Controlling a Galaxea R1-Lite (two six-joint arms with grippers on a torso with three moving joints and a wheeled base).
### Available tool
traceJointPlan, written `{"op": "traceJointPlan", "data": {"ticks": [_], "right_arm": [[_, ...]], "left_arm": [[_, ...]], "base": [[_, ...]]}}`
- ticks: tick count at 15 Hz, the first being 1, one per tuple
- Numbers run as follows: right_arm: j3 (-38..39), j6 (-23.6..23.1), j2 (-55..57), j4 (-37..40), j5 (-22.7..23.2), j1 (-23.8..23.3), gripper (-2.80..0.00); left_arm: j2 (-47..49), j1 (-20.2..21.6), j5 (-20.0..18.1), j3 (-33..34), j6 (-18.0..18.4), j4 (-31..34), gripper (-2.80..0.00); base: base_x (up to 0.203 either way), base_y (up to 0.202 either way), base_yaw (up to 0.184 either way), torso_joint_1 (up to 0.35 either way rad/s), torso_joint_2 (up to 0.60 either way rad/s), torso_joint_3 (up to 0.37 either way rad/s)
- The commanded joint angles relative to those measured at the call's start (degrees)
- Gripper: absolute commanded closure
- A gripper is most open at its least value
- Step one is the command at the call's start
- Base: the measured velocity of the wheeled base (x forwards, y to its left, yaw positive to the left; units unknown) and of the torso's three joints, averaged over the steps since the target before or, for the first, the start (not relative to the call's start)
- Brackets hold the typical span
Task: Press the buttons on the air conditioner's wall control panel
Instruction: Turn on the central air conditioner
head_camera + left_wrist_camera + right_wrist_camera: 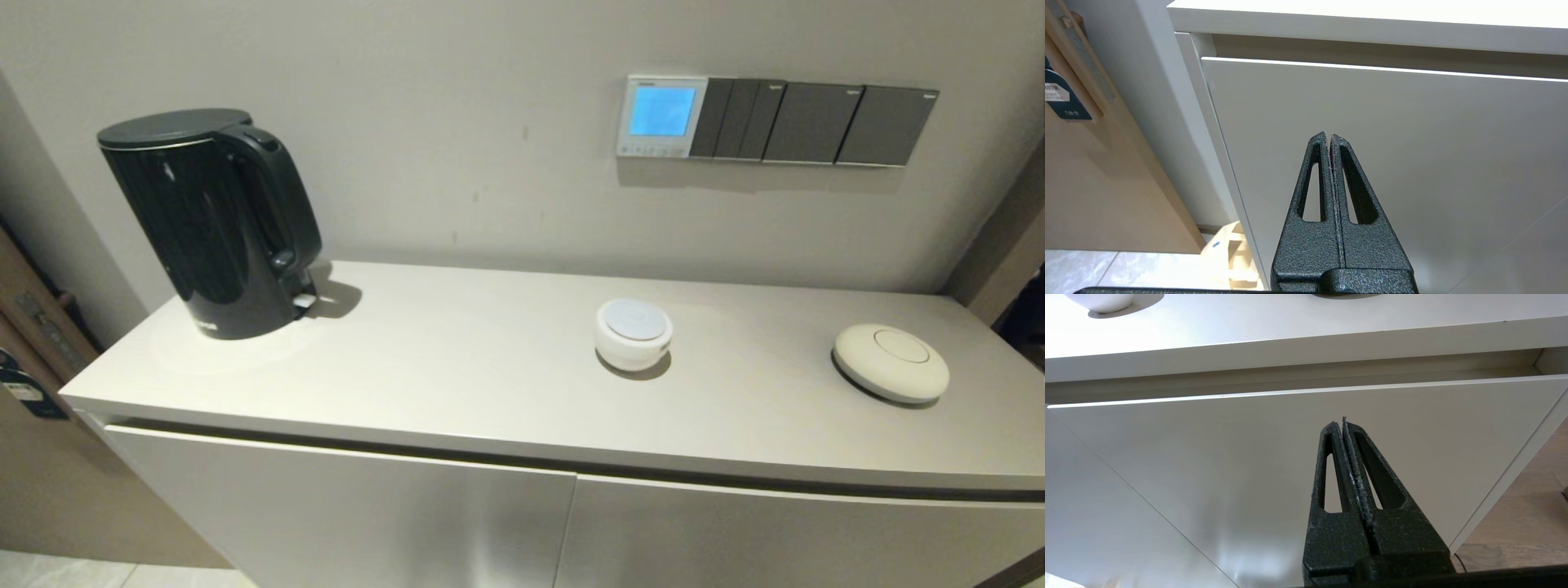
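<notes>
The air conditioner's wall control panel (pixel 661 116) is a small silver-white square with a glowing light-blue screen, on the wall above the cabinet at the right. Its buttons (pixel 653 150) are a row of tiny silver-grey keys along its lower edge. Neither gripper shows in the head view. My left gripper (pixel 1329 135) is shut and empty, low in front of the left cabinet door. My right gripper (pixel 1340 423) is shut and empty, low in front of the right cabinet door. Both are well below the panel.
Dark grey switch plates (pixel 816 124) adjoin the panel on its right. On the cabinet top (pixel 457 367) stand a black kettle (pixel 216 220) at the left, a small white round device (pixel 634 332) under the panel and a flat white disc (pixel 891 363) at the right.
</notes>
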Motion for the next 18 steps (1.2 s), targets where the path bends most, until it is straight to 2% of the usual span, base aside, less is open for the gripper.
{"op": "traceJointPlan", "data": {"ticks": [1, 18], "right_arm": [[0.18, 0.00, -0.18, -0.02, 0.03, 0.02, 0.00], [0.09, -0.38, -0.09, -0.02, -0.15, -0.24, 0.00]], "left_arm": [[0.04, 0.00, 0.03, 0.00, 0.00, -0.01, 0.00], [-0.02, -0.03, 0.01, 0.00, 0.00, -0.01, 0.00]], "base": [[0.000, 0.000, 0.000, 0.000, 0.00, 0.000], [0.000, 0.000, 0.000, 0.000, 0.00, 0.000]]}}
